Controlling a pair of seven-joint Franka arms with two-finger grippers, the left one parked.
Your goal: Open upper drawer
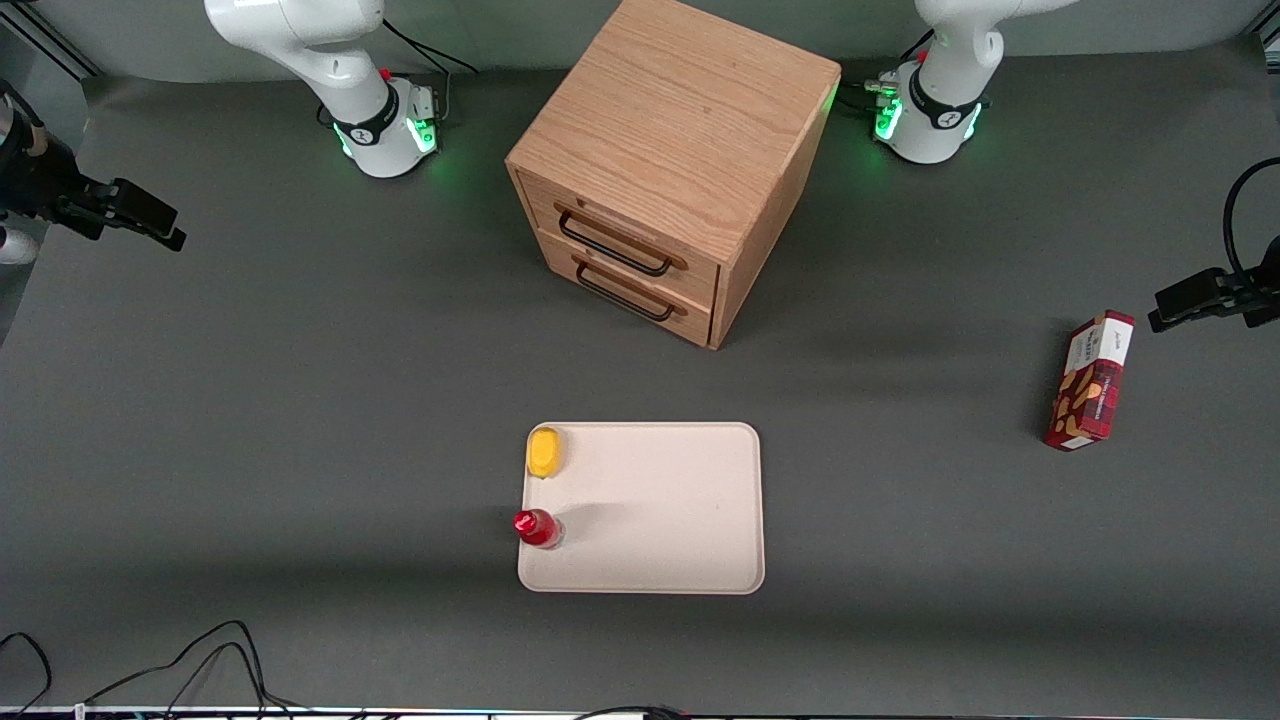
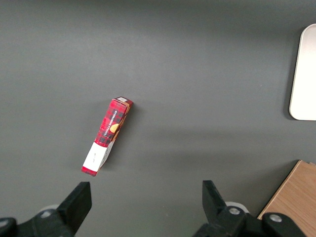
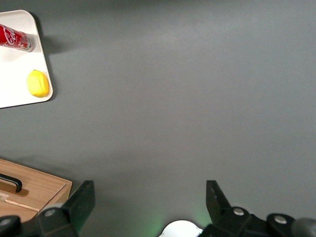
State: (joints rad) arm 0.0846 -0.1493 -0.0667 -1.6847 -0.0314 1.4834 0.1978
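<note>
Upper drawer (image 1: 620, 238) shut; tool (image 3: 148, 202) open above table (image 3: 173, 98).

A dark grey matte tabletop (image 1: 300, 400) fills the scene under even overhead light, soft shadows falling across it. Black cables (image 1: 200, 665) loop along its edge nearest the front camera. Green light glows on the surface.
</note>
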